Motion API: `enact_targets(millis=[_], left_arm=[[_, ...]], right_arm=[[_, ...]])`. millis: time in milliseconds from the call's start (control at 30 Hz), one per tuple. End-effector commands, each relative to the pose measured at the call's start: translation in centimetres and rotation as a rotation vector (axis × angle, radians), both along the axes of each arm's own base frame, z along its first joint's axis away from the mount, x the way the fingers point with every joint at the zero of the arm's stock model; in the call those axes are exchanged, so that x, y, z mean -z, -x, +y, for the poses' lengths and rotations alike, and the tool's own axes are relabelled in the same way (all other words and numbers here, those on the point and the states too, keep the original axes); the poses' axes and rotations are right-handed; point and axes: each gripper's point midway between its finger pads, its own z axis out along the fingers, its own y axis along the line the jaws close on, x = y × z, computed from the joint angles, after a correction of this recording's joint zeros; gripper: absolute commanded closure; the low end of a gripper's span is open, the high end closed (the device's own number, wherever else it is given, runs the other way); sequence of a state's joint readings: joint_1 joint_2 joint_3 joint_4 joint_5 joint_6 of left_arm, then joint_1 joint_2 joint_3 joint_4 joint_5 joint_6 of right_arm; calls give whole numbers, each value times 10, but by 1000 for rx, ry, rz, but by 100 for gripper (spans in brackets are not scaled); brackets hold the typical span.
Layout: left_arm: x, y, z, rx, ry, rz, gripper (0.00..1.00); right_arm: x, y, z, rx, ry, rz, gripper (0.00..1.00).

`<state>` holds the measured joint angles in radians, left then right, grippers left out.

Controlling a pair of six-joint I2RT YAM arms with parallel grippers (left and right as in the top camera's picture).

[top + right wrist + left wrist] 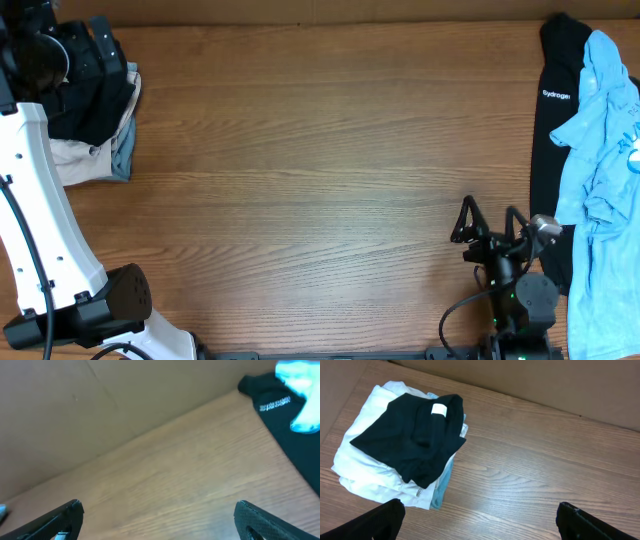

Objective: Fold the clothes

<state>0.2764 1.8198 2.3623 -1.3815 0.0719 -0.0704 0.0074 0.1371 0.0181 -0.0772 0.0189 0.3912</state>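
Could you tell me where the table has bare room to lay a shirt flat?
The wide middle of the table is bare, bordered by the clothes stack on the left and the black lettered garment and light-blue T-shirt on the right. Both ends are crowded.

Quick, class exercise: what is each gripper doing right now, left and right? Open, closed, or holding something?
Left gripper: open, holding nothing.
Right gripper: open, holding nothing.
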Motion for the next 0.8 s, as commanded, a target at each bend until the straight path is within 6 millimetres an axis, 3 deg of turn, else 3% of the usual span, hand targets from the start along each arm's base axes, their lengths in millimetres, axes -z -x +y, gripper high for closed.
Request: enact_targets(millis=[0,100,767], left_arm=[[4,-2,-2,22,-5,9,0],[4,-2,-2,22,-5,10,0],[4,-2,-2,22,-5,9,0]], right_arm=[[-13,3,8,-35,30,-68,0],[-26,6,13,-56,27,-127,0],[-25,7,19,-79,26,-122,0]])
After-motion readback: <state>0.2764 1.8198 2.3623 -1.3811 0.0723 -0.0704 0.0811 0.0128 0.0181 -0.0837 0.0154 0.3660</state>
